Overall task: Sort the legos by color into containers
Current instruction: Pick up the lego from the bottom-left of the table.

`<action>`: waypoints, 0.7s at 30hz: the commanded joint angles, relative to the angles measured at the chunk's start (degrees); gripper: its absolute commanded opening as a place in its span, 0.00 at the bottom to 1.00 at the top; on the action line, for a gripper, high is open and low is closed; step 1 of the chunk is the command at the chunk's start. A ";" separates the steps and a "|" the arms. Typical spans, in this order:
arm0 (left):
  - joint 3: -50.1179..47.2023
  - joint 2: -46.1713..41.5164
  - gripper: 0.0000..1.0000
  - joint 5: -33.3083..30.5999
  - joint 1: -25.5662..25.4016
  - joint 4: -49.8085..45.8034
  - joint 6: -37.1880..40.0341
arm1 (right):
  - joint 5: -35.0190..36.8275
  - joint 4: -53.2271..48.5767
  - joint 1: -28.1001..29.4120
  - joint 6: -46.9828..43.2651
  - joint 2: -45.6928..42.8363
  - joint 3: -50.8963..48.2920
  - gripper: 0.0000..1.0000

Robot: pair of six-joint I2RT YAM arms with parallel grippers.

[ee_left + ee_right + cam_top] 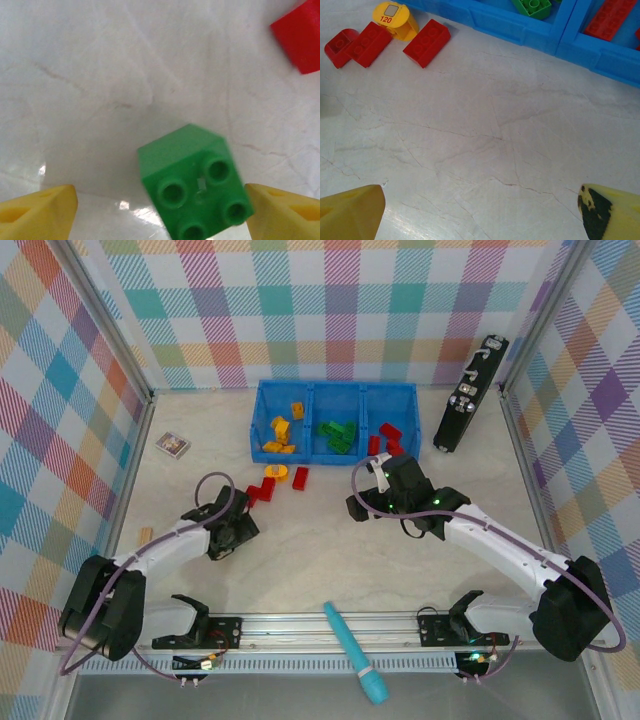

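Hovering low over the table, my left gripper has its jaws spread apart and holds nothing; in the left wrist view the green brick lies studs-up between the two yellow fingers, clear of the left one and almost against the right one; it also sits turned at an angle to them, a corner pointing away from the camera. I judge the step in hand to be the pick of this brick, and I would do it carefully: nudge the wrist sideways until the brick is centred, twist so that the pads meet flat faces rather than corners, then lower and close; pinched on the corners, it would likely spin out. A red brick lies near, towards the upper right of that view, so I would keep the descent straight. My right gripper hangs wide open and empty over bare table just short of the blue tray. The tray's left bin holds yellow bricks, the middle bin green bricks, the right bin red ones; the middle is where this brick belongs. A few loose red bricks and a yellow piece wait in front of the tray; I would lift high enough to pass over them.
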 commanded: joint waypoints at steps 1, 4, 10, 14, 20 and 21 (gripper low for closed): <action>2.91 1.71 0.85 -0.51 0.84 1.65 3.34 | 0.20 1.13 -0.26 -0.65 0.44 -0.07 0.99; 4.48 3.92 0.84 -0.87 0.97 2.07 4.92 | 0.28 1.38 -0.30 -0.83 0.89 0.07 0.99; 5.96 7.02 0.75 0.49 1.06 3.02 5.60 | 0.69 1.47 -0.31 -0.92 1.52 0.35 0.99; 5.44 6.79 0.64 1.01 1.06 3.12 5.29 | 1.00 1.72 -0.28 -1.10 1.61 0.19 0.99; 4.63 5.82 0.46 1.74 1.06 3.08 4.89 | 1.06 1.86 -0.26 -1.11 1.91 0.31 0.99; 4.69 5.82 0.44 1.96 1.12 3.19 4.88 | 1.15 1.68 -0.26 -1.18 1.82 0.38 0.99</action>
